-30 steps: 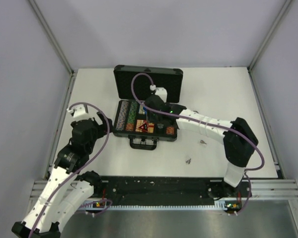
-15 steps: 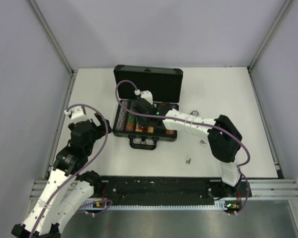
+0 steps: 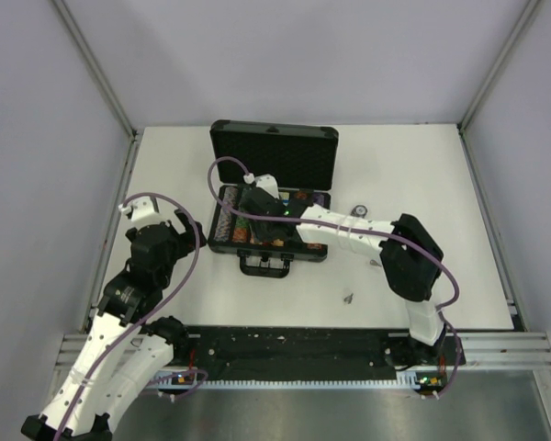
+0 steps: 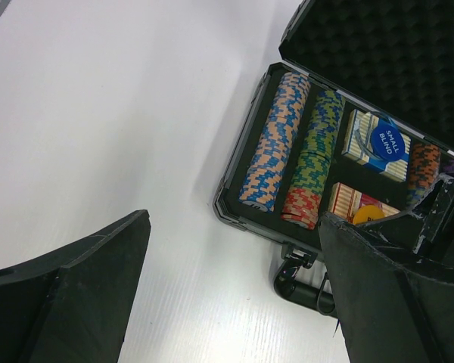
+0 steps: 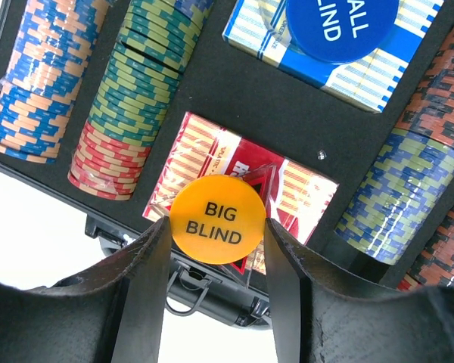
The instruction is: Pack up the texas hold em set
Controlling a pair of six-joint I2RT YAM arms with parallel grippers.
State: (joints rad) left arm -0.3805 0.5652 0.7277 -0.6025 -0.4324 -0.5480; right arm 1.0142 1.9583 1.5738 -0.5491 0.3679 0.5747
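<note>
- The left gripper (image 4: pixel 234 227) is parked just left of the case with its jaws spread wide and nothing in them. No trouble is expected there unless it gets swung toward the case (image 3: pixel 275 158) while the other arm is busy inside it.
- A couple of small dark bits (image 3: pixel 348 298) are lying on the table in front of the case, and a round piece (image 3: pixel 358 209) just right of it. What they are can't be made out, but they could easily get missed before closing.
- The case is sat mid-table, open, lid stood up at the far side.
- The orange BIG BLIND button (image 5: pixel 218 198) is pinched across its rim by the right gripper (image 5: pixel 216 227), above the red card box (image 5: pixel 204 147). It's a thin, slick disc, so it could get squirted out or tipped if released too high.
- The red triangle (image 5: pixel 261 175) is sat on that same box, so a button dropped there could end up perched crooked or skated onto the chip rows (image 5: pixel 129 98).
- Further back, the SMALL BLIND button (image 5: pixel 340 19) is lying on the blue card box (image 5: pixel 257 30). If anything's stacked too tall, the lid could be kept from shutting.
</note>
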